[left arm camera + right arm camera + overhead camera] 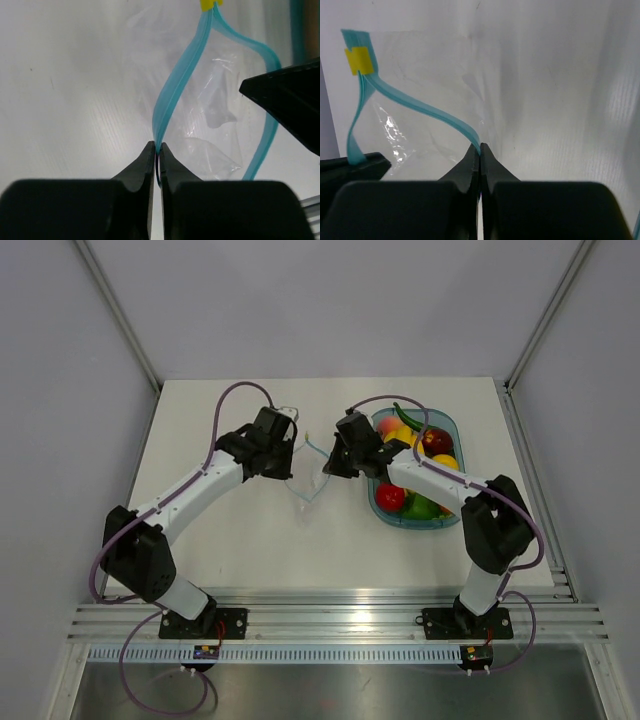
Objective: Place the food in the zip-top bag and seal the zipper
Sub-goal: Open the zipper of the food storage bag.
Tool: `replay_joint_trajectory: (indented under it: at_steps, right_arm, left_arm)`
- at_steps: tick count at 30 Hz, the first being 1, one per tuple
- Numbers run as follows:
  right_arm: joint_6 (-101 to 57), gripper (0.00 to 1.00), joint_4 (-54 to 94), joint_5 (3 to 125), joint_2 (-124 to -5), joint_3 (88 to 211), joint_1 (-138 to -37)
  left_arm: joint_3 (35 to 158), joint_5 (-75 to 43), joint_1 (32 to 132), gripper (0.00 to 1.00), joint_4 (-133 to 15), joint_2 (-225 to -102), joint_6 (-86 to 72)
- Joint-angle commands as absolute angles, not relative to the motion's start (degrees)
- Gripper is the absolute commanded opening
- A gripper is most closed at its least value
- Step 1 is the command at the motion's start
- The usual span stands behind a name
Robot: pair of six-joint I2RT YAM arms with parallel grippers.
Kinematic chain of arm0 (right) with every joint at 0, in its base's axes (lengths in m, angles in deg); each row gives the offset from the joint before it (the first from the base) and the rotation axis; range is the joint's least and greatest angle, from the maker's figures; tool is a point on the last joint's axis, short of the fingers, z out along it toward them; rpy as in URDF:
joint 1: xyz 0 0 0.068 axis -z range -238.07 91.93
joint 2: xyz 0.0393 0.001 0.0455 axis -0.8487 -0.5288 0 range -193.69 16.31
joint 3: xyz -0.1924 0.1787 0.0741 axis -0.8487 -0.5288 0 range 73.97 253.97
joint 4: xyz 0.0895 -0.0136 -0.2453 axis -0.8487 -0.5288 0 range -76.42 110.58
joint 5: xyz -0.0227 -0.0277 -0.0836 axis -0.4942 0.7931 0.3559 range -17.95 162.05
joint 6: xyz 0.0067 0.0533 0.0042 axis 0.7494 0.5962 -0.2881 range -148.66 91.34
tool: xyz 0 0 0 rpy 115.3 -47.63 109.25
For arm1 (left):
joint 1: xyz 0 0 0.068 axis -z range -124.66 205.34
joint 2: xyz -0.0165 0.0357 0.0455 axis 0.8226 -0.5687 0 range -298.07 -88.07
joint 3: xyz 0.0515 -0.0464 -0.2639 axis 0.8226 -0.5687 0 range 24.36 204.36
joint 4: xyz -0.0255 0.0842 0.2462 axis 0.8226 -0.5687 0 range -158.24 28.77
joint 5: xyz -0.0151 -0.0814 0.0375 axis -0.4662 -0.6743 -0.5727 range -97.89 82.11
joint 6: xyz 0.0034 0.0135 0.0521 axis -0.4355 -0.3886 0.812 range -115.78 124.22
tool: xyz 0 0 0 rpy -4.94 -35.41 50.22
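The clear zip-top bag (308,483) hangs between my two grippers at the table's middle, and no fruit shows inside it. My left gripper (291,466) is shut on one teal zipper strip (175,85), pinched at its tips (157,148). My right gripper (328,466) is shut on the other zipper strip (430,111), pinched at its tips (480,148). The two strips are spread apart and meet at a yellow tab (357,60). The red fruit (391,497), yellow fruit (446,462) and orange fruit (391,429) lie in the tray on the right.
A blue-tinted clear oval tray (452,426) at the right also holds a green pepper (421,507), a green chili (405,416) and another red fruit (437,441). The right arm reaches across the tray's left side. Grey walls stand on both sides.
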State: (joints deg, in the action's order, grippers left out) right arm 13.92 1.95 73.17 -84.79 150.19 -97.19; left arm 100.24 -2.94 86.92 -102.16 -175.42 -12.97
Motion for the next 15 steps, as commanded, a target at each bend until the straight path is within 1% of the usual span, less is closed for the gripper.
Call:
replay_joint_trajectory:
  at_steps: [1,3,4,7,15]
  right_arm:
    - [17.7,0.00,7.9,72.3,-85.4,149.1,-98.0]
    - [18.4,0.00,8.3,72.3,-85.5,149.0,-98.0]
    - [18.6,0.00,8.5,72.2,-85.6,149.0,-98.1]
    - [19.6,0.00,9.1,70.7,-85.6,148.8,-98.1]
    - [22.9,0.00,11.7,68.9,-86.7,148.1,-98.2]
  left_arm:
    - [95.7,-3.1,87.9,0.12,-94.2,-173.1,-16.4]
    - [93.7,-2.5,88.6,0.19,-92.9,-172.7,-17.8]
    - [93.4,-2.3,88.7,0.31,-92.4,-172.4,-18.2]
    - [92.9,-2.1,88.7,0.40,-91.2,-172.2,-19.5]
    - [90.7,-1.1,89.1,0.41,-89.3,-171.7,-23.4]
